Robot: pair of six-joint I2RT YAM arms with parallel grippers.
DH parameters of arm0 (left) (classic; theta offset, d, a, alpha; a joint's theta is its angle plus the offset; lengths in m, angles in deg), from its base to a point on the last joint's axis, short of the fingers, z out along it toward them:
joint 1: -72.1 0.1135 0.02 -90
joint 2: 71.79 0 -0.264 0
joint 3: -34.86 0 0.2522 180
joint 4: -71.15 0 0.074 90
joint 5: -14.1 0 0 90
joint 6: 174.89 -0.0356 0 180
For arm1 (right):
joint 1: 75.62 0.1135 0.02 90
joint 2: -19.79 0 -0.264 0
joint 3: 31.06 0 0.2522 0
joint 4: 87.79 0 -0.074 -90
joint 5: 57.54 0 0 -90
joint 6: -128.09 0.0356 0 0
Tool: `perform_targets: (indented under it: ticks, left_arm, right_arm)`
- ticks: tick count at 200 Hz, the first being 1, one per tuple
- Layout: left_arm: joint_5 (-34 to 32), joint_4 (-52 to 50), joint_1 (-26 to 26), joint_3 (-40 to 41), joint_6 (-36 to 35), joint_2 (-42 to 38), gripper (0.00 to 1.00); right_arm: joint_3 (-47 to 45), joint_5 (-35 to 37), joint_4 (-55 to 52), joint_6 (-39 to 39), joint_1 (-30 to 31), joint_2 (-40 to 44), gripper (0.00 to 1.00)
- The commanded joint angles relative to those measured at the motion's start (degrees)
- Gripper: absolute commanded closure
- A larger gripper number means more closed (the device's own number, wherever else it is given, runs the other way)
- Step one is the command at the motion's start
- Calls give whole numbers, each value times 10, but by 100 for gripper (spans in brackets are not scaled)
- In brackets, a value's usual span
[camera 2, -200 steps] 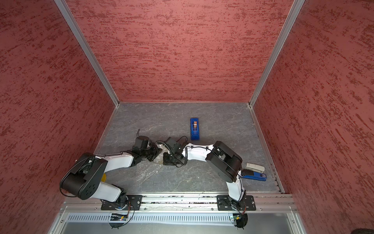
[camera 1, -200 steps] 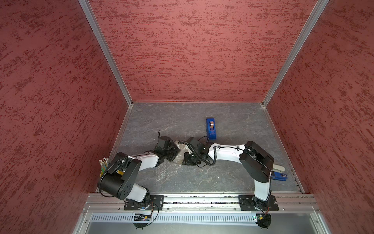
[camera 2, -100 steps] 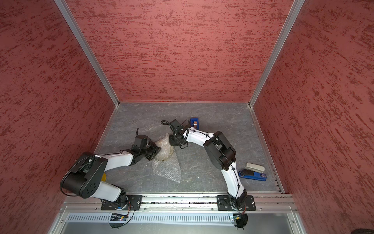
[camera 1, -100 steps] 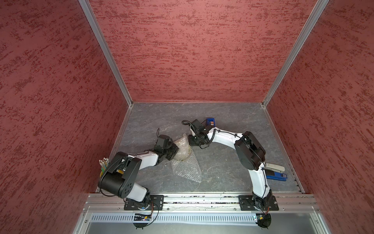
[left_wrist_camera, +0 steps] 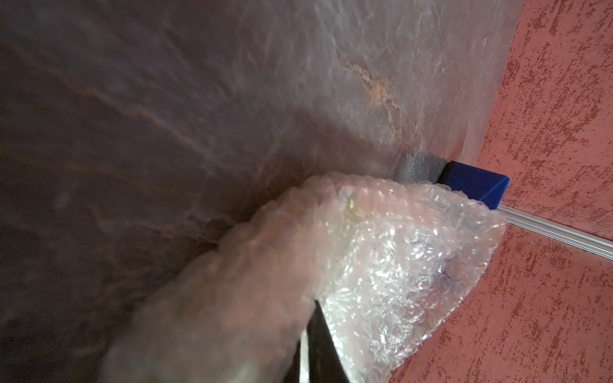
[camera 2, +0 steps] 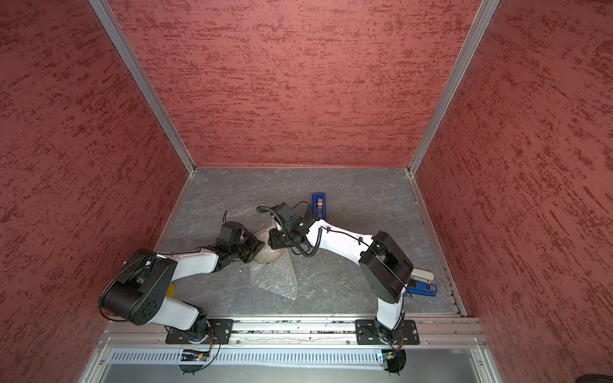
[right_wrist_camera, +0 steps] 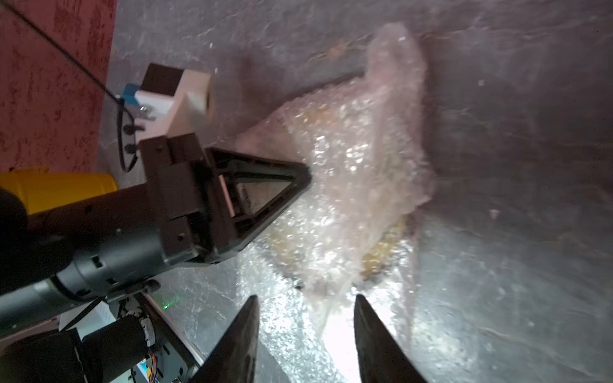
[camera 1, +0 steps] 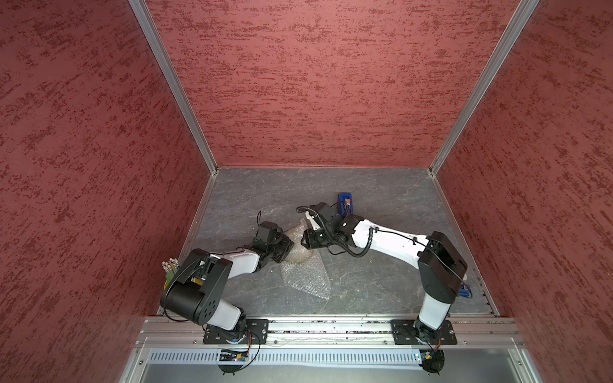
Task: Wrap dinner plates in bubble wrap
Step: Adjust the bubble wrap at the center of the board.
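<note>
Left claw clenched on a raised fold of the bubble wrap, tip buried in the crinkled plastic. Same grip from the left wrist view: one dark finger poking out from under the bunched, blurred sheet. Right claw released, tips well apart around a bright gap, pointed at the near edge of the mound and gripping nothing. Dinner plate beneath the wrap, visible only as yellow patches with dark ornament showing through the plastic, lying on the grey stone-patterned table between the two claws. In both top views, left claw and right claw nose to nose over the bundle near the middle of the table, close together but not touching. One part of the wrap heaped over the plate, a flatter tail spread toward the front rail, seen likewise in a top view. Blue tape dispenser just behind the right arm's wrist, toward the back wall, apart from the wrap; a corner of it beyond the plastic in the left wrist view. Yellow pencil cup with pencils upright at the table's left edge, beside the left arm's elbow. Blue-and-white stapler at the right edge, partly hidden behind the right arm. Red textured walls on three sides.
</note>
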Motion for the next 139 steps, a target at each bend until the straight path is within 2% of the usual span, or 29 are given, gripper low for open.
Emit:
perform_targets:
  ticks: [1, 20, 53, 98, 139]
  left_arm:
    - [-3, -52, -4, 10, -7, -6, 89]
    - [-4, -51, -4, 12, -6, -7, 89]
    - [-5, -48, -4, 17, -4, -11, 89]
    - [-8, -53, -4, 13, -5, -20, 89]
    - [-10, -58, -5, 7, -11, -21, 89]
  right_arm:
    - [24, 42, -30, -8, 20, -38, 52]
    - [49, 76, -60, -16, 24, -64, 52]
    - [84, 92, -95, -29, 39, -97, 54]
    - [85, 109, -115, -20, 43, -110, 70]
    - [85, 89, -109, -18, 48, -115, 59]
